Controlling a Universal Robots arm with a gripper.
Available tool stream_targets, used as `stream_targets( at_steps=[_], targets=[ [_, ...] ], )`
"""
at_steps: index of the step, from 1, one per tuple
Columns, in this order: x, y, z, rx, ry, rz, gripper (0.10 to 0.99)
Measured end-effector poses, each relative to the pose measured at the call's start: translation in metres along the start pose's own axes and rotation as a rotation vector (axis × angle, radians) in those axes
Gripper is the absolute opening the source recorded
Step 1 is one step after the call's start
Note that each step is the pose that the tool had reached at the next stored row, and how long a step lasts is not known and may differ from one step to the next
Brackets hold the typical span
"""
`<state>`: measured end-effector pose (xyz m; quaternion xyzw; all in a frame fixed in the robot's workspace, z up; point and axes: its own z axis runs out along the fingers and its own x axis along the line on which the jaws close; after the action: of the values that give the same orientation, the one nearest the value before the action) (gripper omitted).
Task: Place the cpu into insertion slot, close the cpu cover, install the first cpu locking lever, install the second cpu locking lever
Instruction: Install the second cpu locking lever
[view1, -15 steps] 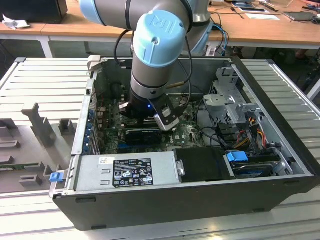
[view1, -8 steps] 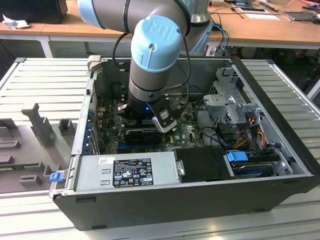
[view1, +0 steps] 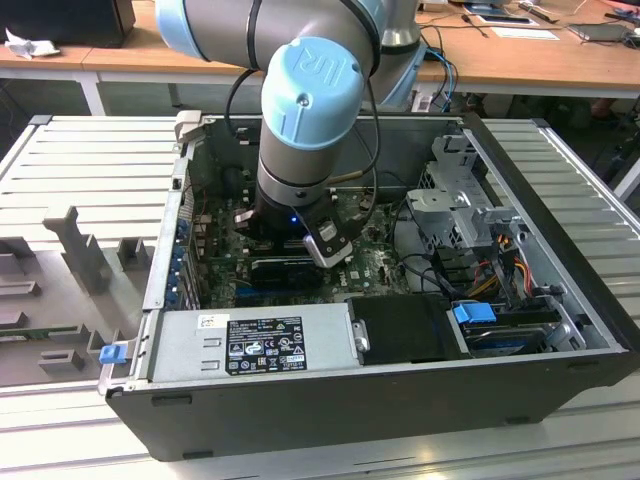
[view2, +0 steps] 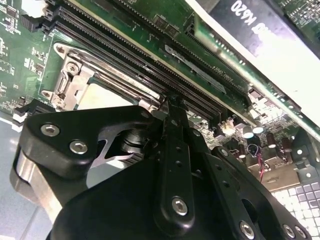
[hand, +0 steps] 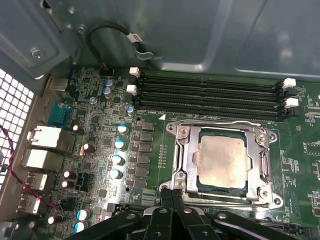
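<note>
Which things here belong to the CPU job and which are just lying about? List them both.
Belonging to the job:
- cpu, seated in the socket
- cpu cover, down around it
- gripper, at the socket's edge

Just there:
- memory slots
- power supply
- drive cage
- grey fixture blocks outside the case

My gripper (view2: 172, 107): matt black metal, bright screws. The cpu (hand: 222, 161): dull silvery-beige metal face, smudged. The cpu cover (hand: 182, 155): shiny bare steel. Circuit board (hand: 100, 145): glossy green. Memory slots (hand: 210, 95): black plastic, white clips.
</note>
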<state>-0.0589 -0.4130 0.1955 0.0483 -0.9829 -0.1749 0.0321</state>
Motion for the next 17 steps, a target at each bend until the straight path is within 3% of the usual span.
stream_targets(
  at_steps=[7,12,17],
  targets=[
    [0.0022,0.0007,0.0047,-0.024,-0.0022,-0.002,0.106],
    [0.0034,0.0007,0.0062,-0.026,-0.0022,-0.002,0.106],
    [0.0045,0.0059,-0.0076,-0.026,-0.0023,-0.002,0.106]
  ],
)
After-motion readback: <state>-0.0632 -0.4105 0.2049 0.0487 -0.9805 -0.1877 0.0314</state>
